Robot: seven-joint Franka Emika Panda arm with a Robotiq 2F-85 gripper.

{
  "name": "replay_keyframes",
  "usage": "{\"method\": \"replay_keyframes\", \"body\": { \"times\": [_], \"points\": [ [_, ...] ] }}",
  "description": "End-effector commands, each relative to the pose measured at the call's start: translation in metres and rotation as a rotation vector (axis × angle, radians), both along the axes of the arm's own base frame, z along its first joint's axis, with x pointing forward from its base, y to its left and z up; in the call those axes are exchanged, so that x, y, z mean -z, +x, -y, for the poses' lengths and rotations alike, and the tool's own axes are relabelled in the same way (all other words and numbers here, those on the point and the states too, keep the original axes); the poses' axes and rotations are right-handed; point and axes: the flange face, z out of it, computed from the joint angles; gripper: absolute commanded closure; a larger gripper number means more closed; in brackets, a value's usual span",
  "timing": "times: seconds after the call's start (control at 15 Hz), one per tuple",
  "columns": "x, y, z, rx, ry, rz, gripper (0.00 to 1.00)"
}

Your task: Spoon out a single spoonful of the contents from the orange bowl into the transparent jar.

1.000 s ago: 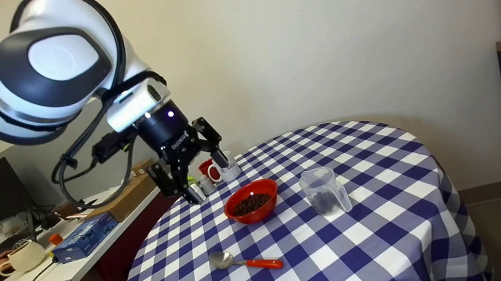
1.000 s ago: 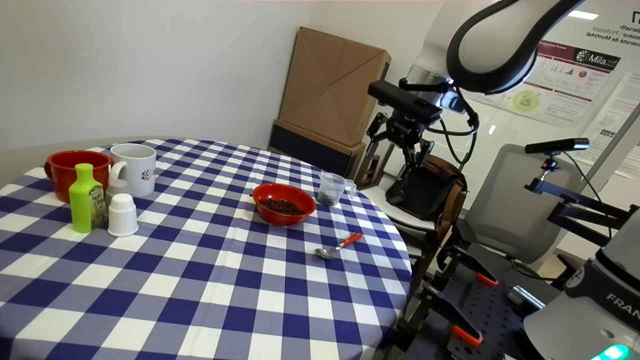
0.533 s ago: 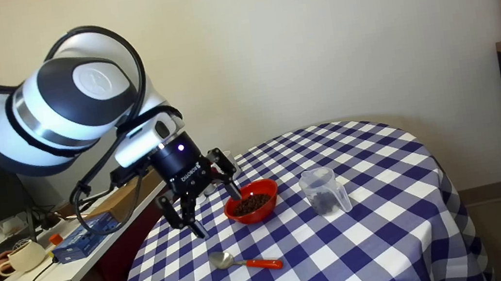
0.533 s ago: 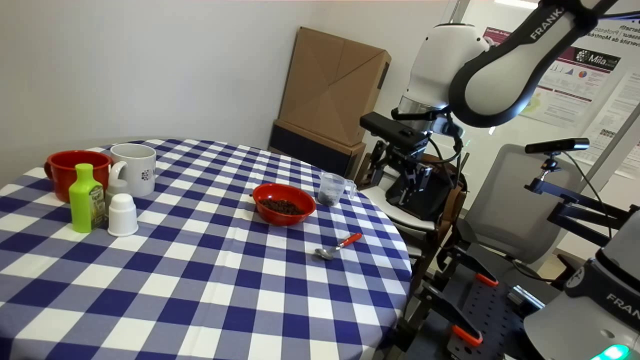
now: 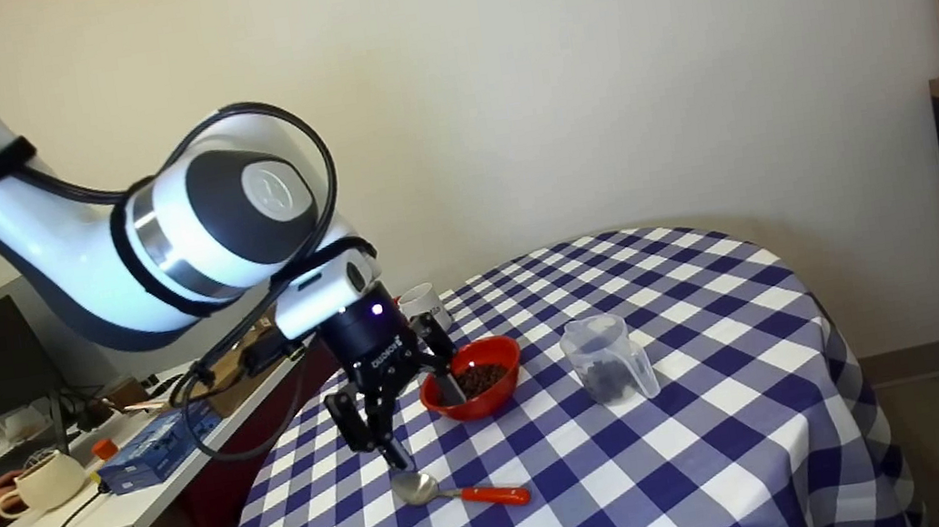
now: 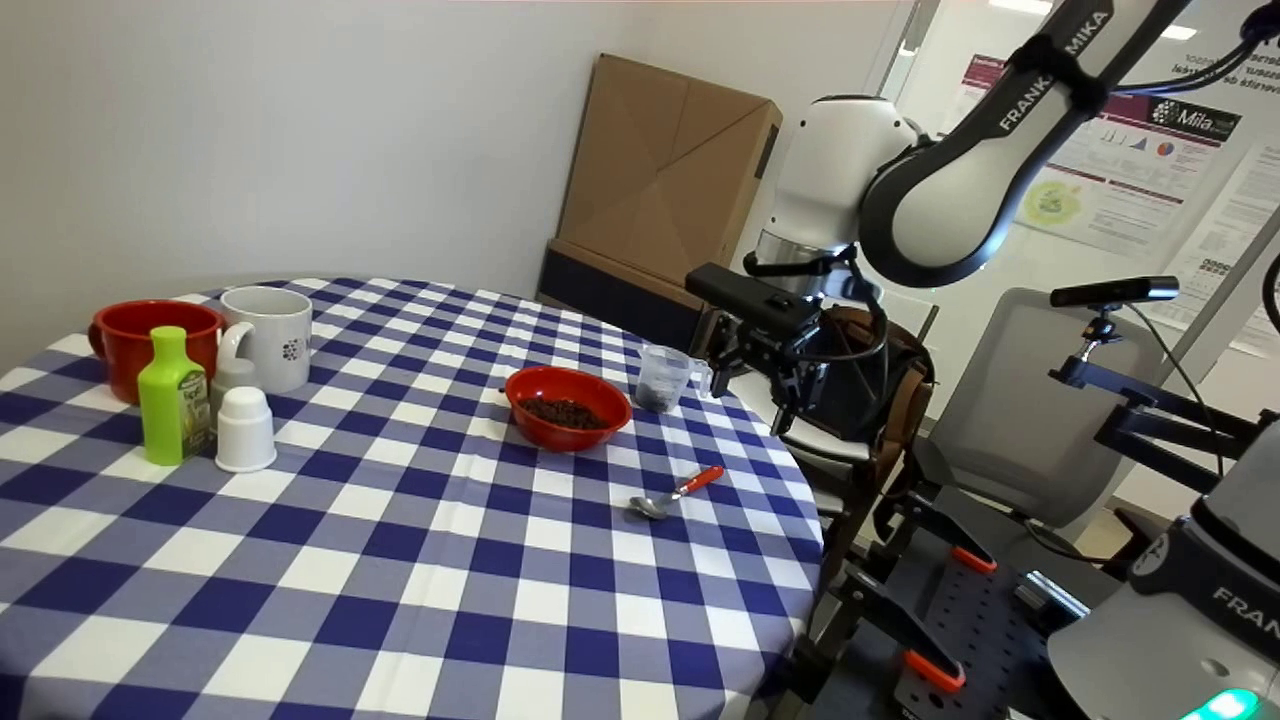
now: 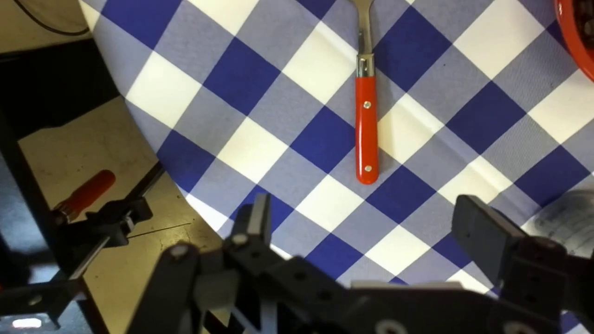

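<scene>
Checked cloth (image 5: 697,443) is bearing the spoon (image 7: 366,93) near the orange bowl (image 5: 482,407) and transparent jar (image 5: 599,345), presumably for a short carry. Gripping nothing, the gripper (image 7: 363,212) is holding its jaws wide apart, probably to straddle the spoon.

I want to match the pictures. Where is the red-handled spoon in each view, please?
In an exterior view: red-handled spoon, low, slightly left of centre.
In an exterior view: spoon, below centre, slightly right.
Wrist view: spoon, upper part, right of centre, head mostly cut off.
Shared landmark: the red-orange bowl, at the wrist view's upper right.
</scene>
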Motion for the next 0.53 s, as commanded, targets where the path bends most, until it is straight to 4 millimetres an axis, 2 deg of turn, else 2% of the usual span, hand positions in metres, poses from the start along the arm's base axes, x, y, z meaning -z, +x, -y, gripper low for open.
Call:
{"method": "replay_keyframes", "body": {
  "times": [0.0,0.33,0.47],
  "points": [
    [0.029,0.024,0.000,-0.064,0.022,-0.016,0.02],
    [0.067,0.035,0.007,-0.112,0.013,-0.053,0.05],
    [0.080,0.039,0.013,-0.116,0.007,-0.063,0.09]
  ]
}}
